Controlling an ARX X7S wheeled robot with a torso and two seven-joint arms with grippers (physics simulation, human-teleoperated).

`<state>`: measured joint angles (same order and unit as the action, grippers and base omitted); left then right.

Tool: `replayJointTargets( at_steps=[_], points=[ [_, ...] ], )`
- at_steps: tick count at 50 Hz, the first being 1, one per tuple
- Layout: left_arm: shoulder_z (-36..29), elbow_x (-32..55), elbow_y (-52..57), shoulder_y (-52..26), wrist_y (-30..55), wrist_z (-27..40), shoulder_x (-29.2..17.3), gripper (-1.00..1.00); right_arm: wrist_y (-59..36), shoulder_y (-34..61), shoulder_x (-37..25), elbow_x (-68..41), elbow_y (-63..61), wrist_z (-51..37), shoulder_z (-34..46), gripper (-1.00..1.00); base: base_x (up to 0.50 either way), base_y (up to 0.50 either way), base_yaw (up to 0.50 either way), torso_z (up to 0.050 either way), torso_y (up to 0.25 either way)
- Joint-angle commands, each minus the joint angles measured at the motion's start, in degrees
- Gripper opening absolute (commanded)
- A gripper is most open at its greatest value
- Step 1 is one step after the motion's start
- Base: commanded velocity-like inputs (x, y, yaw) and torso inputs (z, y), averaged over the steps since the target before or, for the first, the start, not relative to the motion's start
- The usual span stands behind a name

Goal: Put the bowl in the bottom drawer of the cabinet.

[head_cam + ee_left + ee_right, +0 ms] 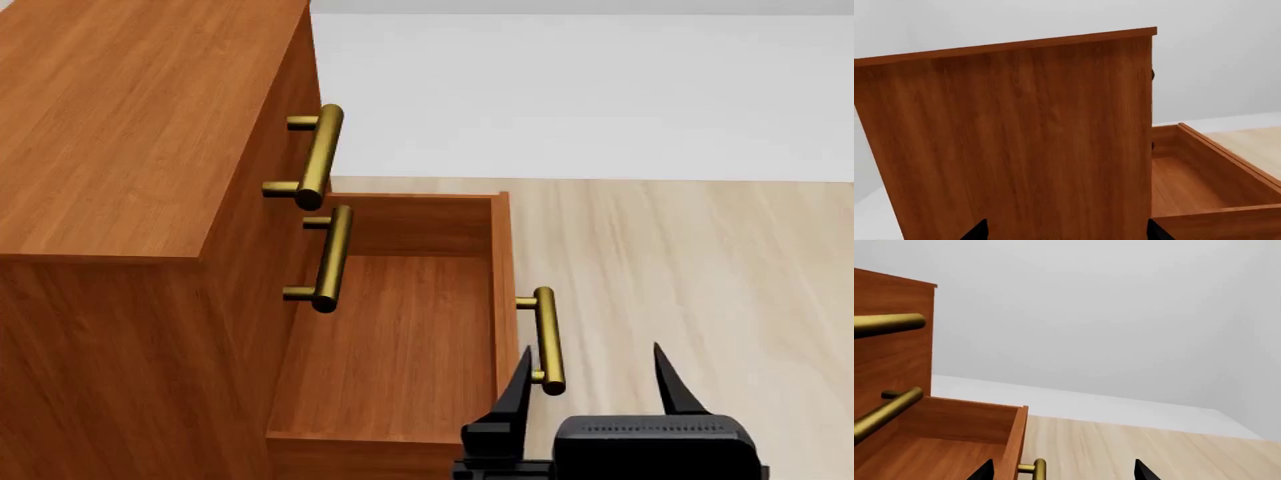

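The cabinet (120, 180) stands on a pale wood floor (694, 260), its reddish-brown top and side filling the left of the head view. The bottom drawer (400, 340) is pulled well out, and what shows of its wooden box holds nothing. Its brass bar handle (547, 340) sits on the drawer's front face. The two upper drawers are pushed in, their handles (318, 155) and (331, 258) stacked above the drawer box.

The right claw (594, 375) hangs just beside the bottom drawer's handle, released, with one black finger (514, 390) close to the drawer front and the other out over the floor; it grips nothing. In the right wrist view the same claw (1062, 469) shows spread tips either side of the handle's end (1035, 468).

The left claw (1066, 230) faces the cabinet's side panel (1021, 145), tips spread and holding nothing.

The bowl appears in none of the views.
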<state>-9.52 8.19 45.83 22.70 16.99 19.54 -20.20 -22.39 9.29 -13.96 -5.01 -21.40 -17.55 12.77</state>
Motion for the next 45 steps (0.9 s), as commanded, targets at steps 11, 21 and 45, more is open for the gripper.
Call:
replayJointTargets(
  at_steps=[11,21,45],
  points=[
    [1.1,1.9,-0.6,-1.3,0.0,0.5,0.0,1.00,-5.2,-0.2,-1.4,-1.7,-5.4,0.1,0.1,1.00,0.00,0.00,0.00,0.000,0.000],
    [1.1,2.4,-0.8,-1.7,0.1,0.5,-0.4,1.00,-12.1,-1.4,-4.0,-3.7,-12.5,0.1,-2.5,1.00,0.00,0.00,0.00,0.000,0.000],
    [1.1,2.6,-0.7,-1.7,-0.1,1.3,-0.8,1.00,-39.5,-3.5,-10.6,-19.2,-33.0,3.9,-21.5,1.00,0.00,0.00,0.00,0.000,0.000]
  ],
)
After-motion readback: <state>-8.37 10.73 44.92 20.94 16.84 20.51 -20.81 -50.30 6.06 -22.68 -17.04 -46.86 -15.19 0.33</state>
